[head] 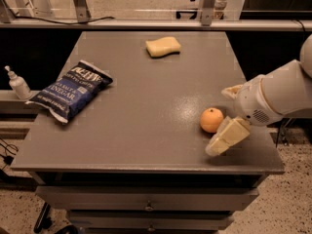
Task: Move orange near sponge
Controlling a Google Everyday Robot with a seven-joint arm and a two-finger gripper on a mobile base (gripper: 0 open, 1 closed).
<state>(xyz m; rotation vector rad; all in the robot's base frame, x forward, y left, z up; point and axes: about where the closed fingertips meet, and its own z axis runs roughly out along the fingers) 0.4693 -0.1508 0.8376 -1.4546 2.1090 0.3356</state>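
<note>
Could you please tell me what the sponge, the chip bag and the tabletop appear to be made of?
The sponge: likely soft foam, matte pale yellow, wavy sides. The chip bag: probably plastic film, glossy and crinkled. The tabletop: smooth grey with a faint sheen, perhaps laminate or painted metal. The gripper hovers, fingers open, beside the orange near the right front edge.

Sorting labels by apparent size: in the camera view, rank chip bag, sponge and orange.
1. chip bag
2. sponge, despite lying farther back
3. orange
The open pincer sits beside the orange.
</note>
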